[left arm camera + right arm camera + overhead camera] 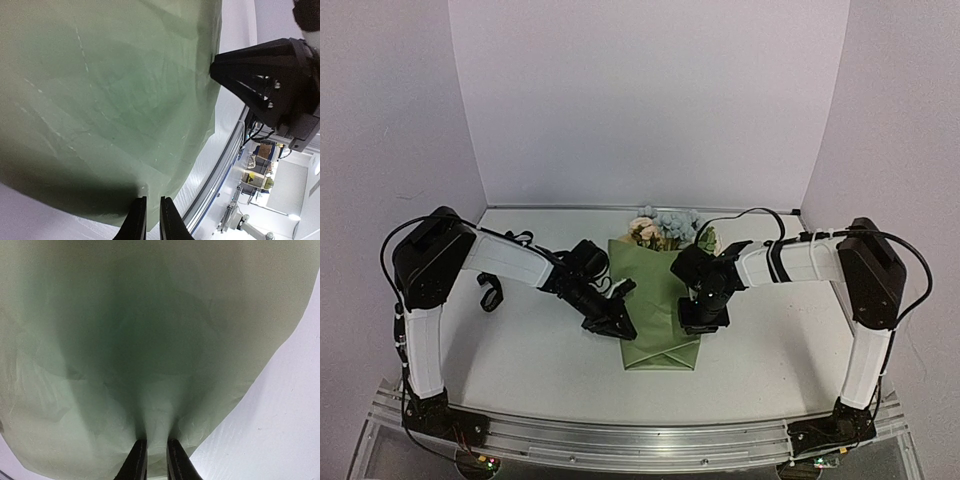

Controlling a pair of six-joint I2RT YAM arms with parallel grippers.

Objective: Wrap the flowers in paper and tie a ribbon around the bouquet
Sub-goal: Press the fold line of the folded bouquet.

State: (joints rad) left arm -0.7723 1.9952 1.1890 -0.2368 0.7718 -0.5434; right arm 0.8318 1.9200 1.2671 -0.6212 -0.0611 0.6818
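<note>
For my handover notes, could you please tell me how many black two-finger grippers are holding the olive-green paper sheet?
2. The left gripper pinches the olive-green paper sheet at its left edge; the right gripper pinches the right edge. Neither is hidden.

White tabletop point(520, 370) closed in by plain pale lilac panels: a back panel point(650, 100) along the far edge, side panels point(380, 120) left and right. Ribbed aluminium rail point(640, 440) along the near edge, under soft, even light. Past that rail, a bright, blurred, cluttered room point(260, 170).
</note>
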